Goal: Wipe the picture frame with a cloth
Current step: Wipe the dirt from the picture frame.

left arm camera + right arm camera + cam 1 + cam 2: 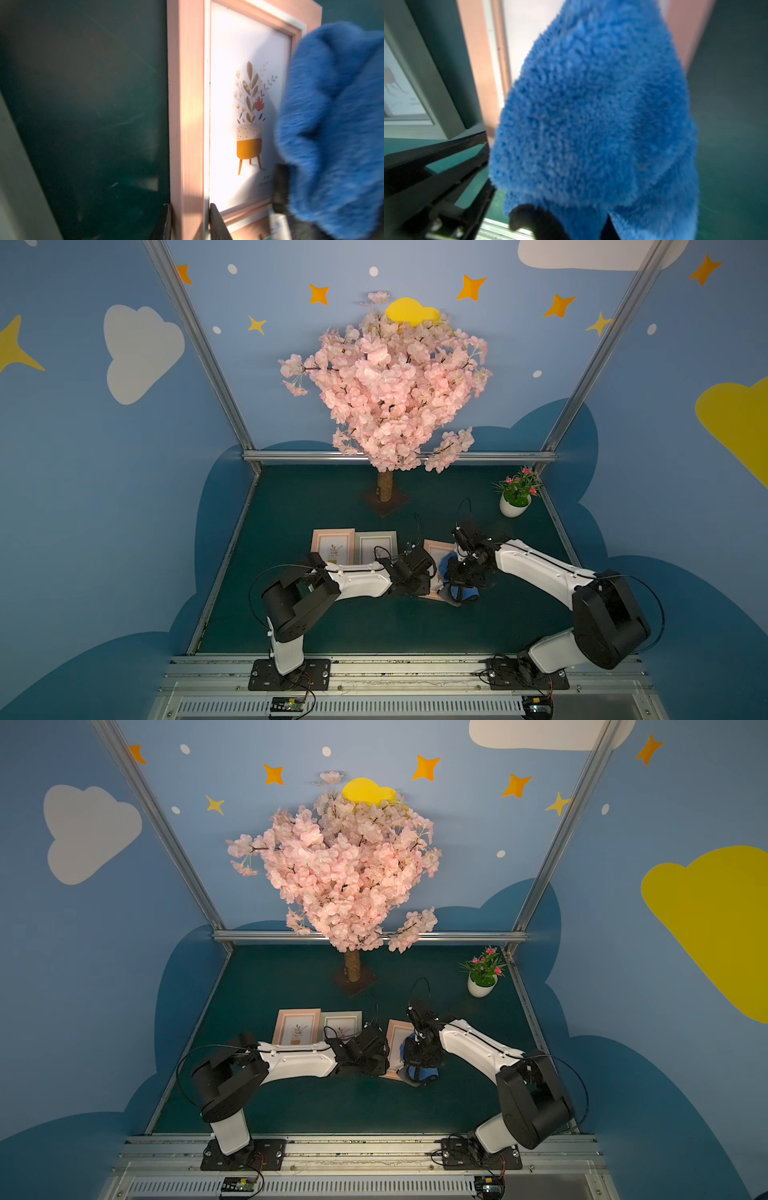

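Now: L gripper point(191, 211) pinches picture frame point(185, 104) rail, prob. to steady it; R gripper point(462, 576) clamped on bunched cloth point(591, 124) over the glass, for wiping.

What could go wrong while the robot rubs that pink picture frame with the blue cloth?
The left claw grips only the narrow border of the pink frame, so a hard push might twist it loose. The cloth hangs bunched from the right claw; it may slip out or miss part of the glass. The grey frame lies close by and could get nudged.
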Action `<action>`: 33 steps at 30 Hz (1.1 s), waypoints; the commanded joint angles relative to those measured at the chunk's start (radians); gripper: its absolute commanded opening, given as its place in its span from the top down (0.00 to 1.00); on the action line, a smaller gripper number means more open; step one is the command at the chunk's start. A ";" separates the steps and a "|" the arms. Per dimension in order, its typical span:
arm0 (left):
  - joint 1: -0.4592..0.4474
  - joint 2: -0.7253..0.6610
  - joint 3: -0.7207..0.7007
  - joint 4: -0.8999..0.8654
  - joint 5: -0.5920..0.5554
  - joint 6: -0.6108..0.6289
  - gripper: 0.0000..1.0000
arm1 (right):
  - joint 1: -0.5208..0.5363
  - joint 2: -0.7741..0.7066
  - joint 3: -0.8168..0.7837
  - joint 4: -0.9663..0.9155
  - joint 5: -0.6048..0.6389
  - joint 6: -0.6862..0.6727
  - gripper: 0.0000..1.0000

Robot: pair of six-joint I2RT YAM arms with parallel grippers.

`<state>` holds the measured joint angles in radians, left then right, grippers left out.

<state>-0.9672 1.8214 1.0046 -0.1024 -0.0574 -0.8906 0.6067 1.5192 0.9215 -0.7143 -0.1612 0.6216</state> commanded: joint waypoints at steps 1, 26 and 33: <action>-0.001 -0.007 -0.007 -0.054 -0.016 -0.016 0.73 | 0.021 0.057 0.000 0.018 -0.027 0.024 1.00; -0.006 -0.045 -0.044 -0.028 -0.018 -0.011 0.68 | -0.109 0.081 0.064 0.000 0.001 -0.053 1.00; -0.005 -0.058 -0.043 -0.019 -0.017 0.005 0.62 | -0.134 -0.037 0.002 0.017 -0.017 -0.082 1.00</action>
<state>-0.9737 1.7912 0.9703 -0.0986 -0.0639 -0.9009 0.4690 1.5417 0.9424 -0.6975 -0.1665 0.5636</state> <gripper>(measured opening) 0.371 0.110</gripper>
